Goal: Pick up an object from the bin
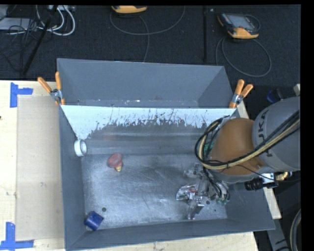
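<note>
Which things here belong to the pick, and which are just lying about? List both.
For the job:
gripper, low at the bin's right
grey bin
pink-red lump
white roll
blue piece

Lying about:
orange-and-black device on the dark floor beyond the bin
yellow-edged device beside it

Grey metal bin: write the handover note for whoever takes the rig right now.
Gripper: down near the floor of the grey metal bin, front right, apart from every thing.
Things: reddish-pink lump with a yellow end, left of middle; white round cap against the left wall; blue block, front left corner.
Done: nothing picked.
Left: move to one thing, grasp, lift it out.
</note>
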### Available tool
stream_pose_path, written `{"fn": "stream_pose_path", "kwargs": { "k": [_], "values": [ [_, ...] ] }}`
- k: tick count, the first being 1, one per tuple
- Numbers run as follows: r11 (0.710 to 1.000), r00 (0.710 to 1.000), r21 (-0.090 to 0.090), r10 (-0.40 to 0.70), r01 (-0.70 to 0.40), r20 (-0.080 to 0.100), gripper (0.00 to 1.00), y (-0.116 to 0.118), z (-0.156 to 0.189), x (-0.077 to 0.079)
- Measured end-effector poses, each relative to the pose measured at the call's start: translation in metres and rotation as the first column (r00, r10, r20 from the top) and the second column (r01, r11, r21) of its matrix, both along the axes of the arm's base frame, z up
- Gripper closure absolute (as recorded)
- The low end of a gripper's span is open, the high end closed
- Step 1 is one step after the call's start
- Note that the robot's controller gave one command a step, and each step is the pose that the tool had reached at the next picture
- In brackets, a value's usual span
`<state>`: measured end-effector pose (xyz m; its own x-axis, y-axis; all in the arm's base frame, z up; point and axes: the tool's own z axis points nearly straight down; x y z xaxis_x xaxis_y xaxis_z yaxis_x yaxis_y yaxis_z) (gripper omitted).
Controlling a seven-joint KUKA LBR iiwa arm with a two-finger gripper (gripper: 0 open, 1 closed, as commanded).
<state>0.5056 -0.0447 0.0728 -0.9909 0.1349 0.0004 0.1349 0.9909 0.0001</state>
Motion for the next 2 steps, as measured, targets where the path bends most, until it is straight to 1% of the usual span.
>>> {"fn": "stream_pose_path", "kwargs": {
  "k": [1, 2],
  "values": [
    [1.000, 1.000, -0.001, 0.001, -0.001, 0.012, 1.00, 0.000, 0.003, 0.004],
    [0.998, 0.998, -0.001, 0.069, -0.069, 0.008, 1.00, 0.010, 0.146, 0.004]
  ]
}}
